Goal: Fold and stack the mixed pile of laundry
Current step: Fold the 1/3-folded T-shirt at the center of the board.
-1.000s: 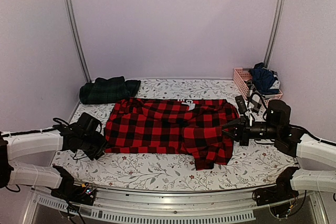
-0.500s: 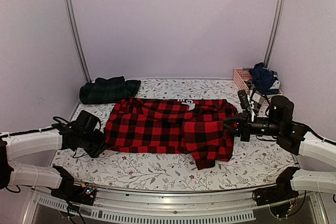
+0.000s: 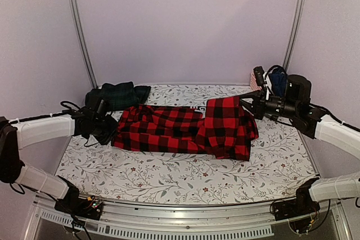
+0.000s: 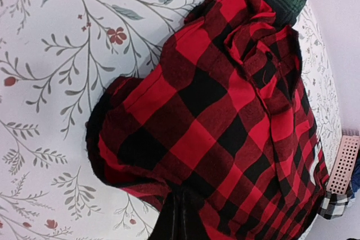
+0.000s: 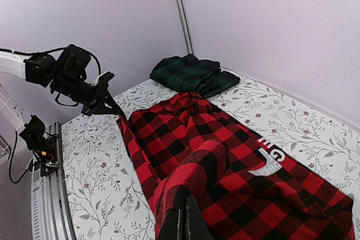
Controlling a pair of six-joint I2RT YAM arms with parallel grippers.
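The red-and-black checked flannel shirt [image 3: 185,130] lies spread across the middle of the leaf-patterned table cloth [image 3: 169,178]. My left gripper [image 3: 110,130] is shut on its left edge [image 4: 169,189], low over the cloth. My right gripper [image 3: 246,100] is shut on its right edge [image 5: 194,189] and holds it lifted, so that side hangs in a raised fold [image 3: 228,125]. The dark green tartan piece [image 3: 115,95] lies folded at the back left and shows in the right wrist view [image 5: 191,74]. Dark navy clothes [image 3: 281,82] sit in the basket.
The pink slatted basket [image 3: 257,85] stands at the back right behind my right arm; its corner shows in the left wrist view [image 4: 344,164]. Metal frame posts [image 3: 79,26] rise at both back corners. Walls close the sides and back.
My right gripper has lifted the shirt's right edge up and toward the back. My left gripper has carried the left edge back toward the tartan piece. The shirt's near half has folded over.
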